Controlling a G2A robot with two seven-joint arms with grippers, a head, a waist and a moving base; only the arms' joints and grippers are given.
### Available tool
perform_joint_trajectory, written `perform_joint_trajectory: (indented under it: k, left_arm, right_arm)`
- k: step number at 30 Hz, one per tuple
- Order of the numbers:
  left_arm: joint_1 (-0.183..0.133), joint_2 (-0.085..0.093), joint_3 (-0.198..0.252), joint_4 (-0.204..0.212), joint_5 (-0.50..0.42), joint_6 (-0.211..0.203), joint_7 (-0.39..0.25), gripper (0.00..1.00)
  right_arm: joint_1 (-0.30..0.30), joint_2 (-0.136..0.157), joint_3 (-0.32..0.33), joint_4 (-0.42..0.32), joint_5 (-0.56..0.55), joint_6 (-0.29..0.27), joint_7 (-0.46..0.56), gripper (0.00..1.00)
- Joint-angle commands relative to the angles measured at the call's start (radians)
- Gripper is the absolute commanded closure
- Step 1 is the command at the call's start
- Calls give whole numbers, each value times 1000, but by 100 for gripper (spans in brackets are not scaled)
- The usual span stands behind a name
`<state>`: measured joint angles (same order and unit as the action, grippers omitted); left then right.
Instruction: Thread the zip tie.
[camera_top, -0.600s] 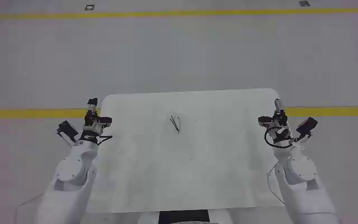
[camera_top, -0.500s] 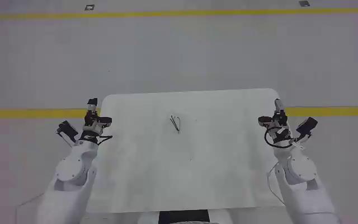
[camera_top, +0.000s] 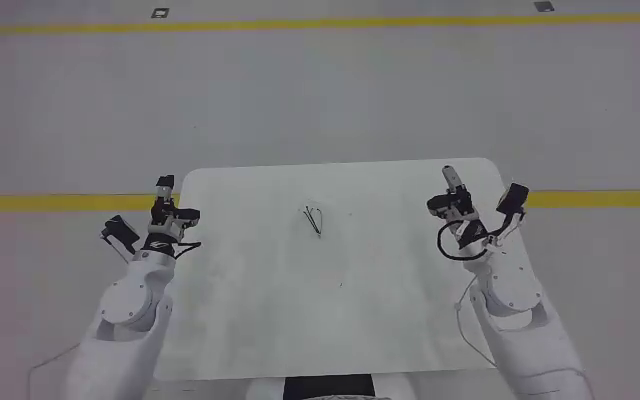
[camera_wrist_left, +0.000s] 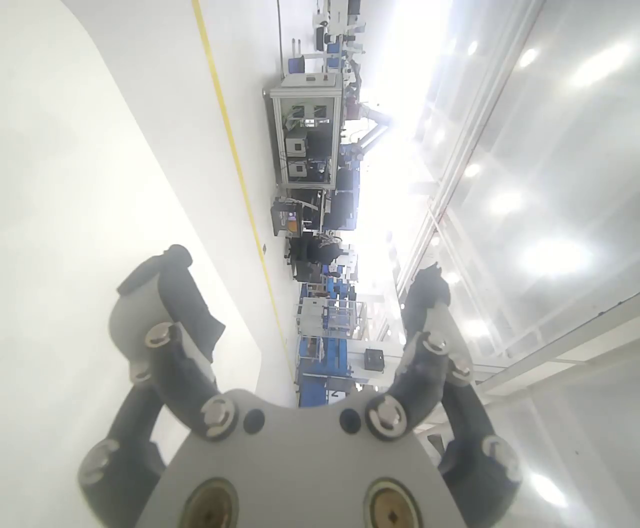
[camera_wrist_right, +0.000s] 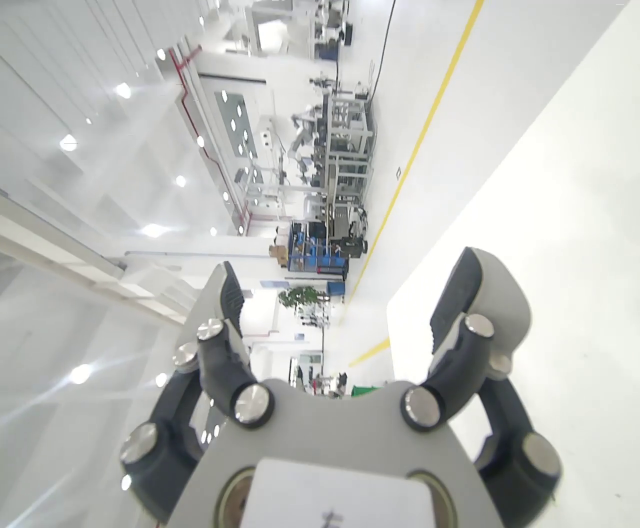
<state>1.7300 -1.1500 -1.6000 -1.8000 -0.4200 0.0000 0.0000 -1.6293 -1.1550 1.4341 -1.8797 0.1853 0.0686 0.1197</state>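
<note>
I read left gripper (camera_wrist_left: 300, 270) wide open, empty. Right gripper (camera_wrist_right: 347, 265) likewise spread, nothing held. Zip tie (camera_top: 314, 220) lies flat on table (camera_top: 400, 300), between both grippers and well apart from each. I judge it light, thin, springy, slick, and hard to get under. I'd pinch near one end, low and square. Can't tell head from tail.
</note>
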Motion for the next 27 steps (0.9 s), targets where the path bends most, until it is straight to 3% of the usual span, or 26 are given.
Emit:
perform_joint_trajectory:
  k: [1, 4, 16, 17, 19, 27]
  left_arm:
    - [0, 0, 0, 0, 0, 0, 0, 0]
    - [0, 0, 0, 0, 0, 0, 0, 0]
    - [0, 0, 0, 0, 0, 0, 0, 0]
    - [0, 0, 0, 0, 0, 0, 0, 0]
    - [0, 0, 0, 0, 0, 0, 0, 0]
    - [0, 0, 0, 0, 0, 0, 0, 0]
  right_arm:
    - [30, -3, -52, -8, -58, 23, 21, 0]
    - [71, -9, -132, -5, -119, 37, 48, 0]
    - [71, -9, -132, -5, -119, 37, 48, 0]
    - [85, -8, -146, -22, -147, 30, 82, 0]
    - [157, -6, -186, -2, -228, 49, 197, 0]
    - [441, -26, -348, 154, -286, 111, 488, 0]
